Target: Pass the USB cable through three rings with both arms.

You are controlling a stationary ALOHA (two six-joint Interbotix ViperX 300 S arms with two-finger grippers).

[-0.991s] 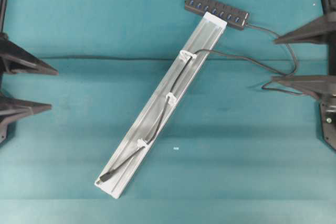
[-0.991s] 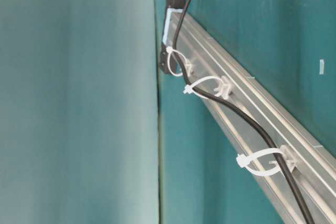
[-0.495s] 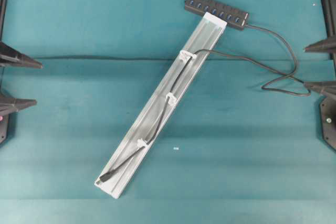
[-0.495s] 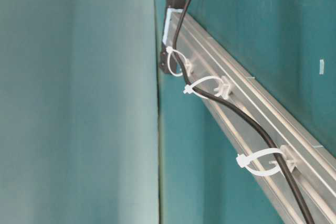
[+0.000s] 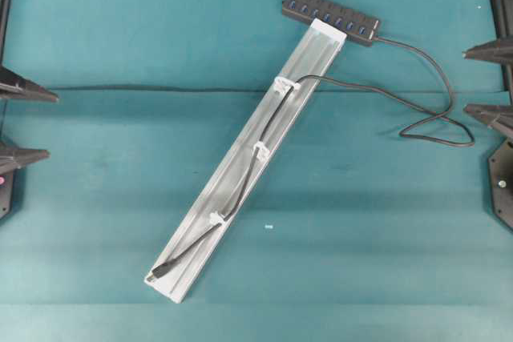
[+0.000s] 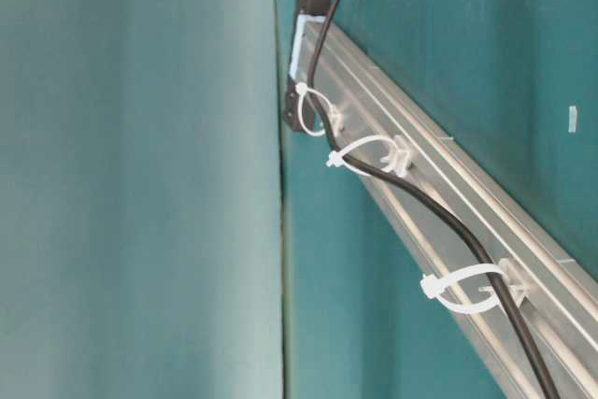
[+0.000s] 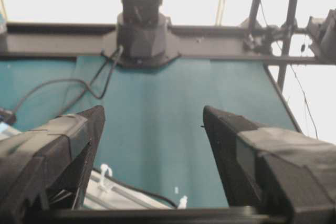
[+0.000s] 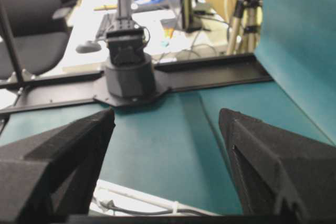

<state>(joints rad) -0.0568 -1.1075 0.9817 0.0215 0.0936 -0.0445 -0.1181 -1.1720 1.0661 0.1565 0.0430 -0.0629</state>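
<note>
one cable, three rings, two empty claws

one usb cable [image 5: 256, 152] threaded through three rings [image 5: 262, 149] along one silver rail [image 5: 224, 198], plug near the lower end. left gripper [image 5: 20, 122] and right gripper [image 5: 485, 79] spread wide at the table edges, holding and touching nothing.

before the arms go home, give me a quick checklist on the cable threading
1. USB cable through top ring: ok.
2. Through middle ring: ok.
3. Through bottom ring: ok.
4. USB plug lying on the rail past the bottom ring: ok.
5. Left gripper open, fingers empty, well off the rail: ok.
6. Right gripper open and empty: ok; clear of the slack cable loop beside it: ok.
</note>
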